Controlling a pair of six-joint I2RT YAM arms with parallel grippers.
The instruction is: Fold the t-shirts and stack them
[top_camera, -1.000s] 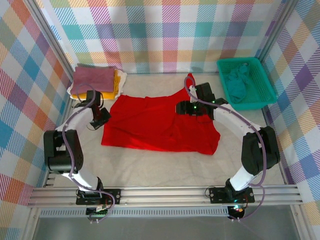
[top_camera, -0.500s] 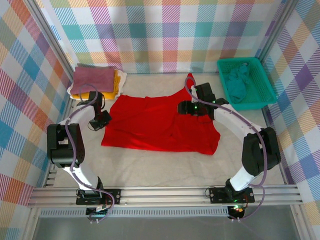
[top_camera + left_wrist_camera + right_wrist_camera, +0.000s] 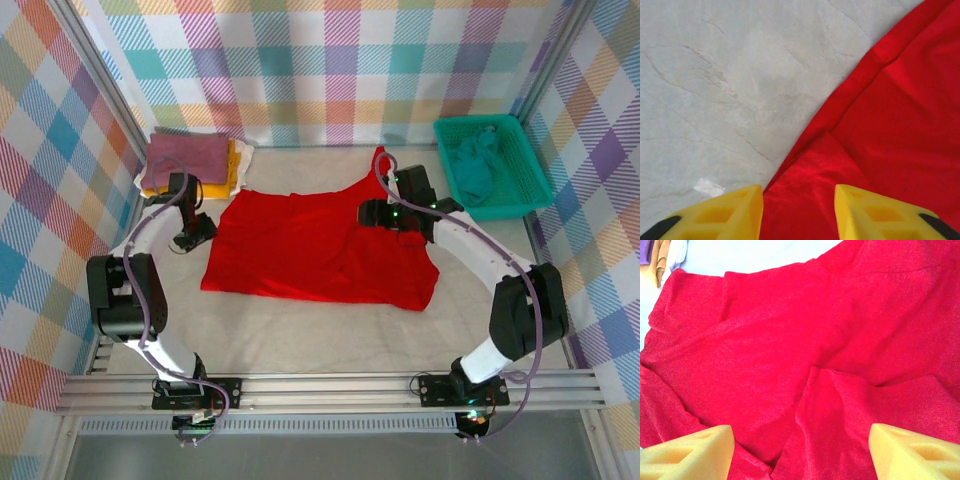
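step in hand: as i judge it, spreading the red t-shirt (image 3: 320,250) flat ahead of its first fold
where the shirt is: in the middle of the desk (image 3: 300,335), mostly spread, with creases and a doubled-over patch toward its right side; one strip trails off toward the far edge
left hand (image 3: 797,212): just at the shirt's left border, fingers part-way apart over the hem, gripping nothing
right hand (image 3: 800,450): above the shirt's right half, fingers wide apart over a raised crease, gripping nothing
doing it well: take only the top layer at the left hem, pinch close to the edge, and pull outward toward the left edge of the desk so the ridges run out; the right hand should pin or lift the doubled patch, not bunch it
watch for: catching two layers at once, or dragging the whole shirt instead of tightening it
other shirts: a folded stack (image 3: 190,160) sits at the far left corner, the likely place for this one; a teal shirt (image 3: 475,160) lies in the mesh basket (image 3: 530,185) at the far right corner
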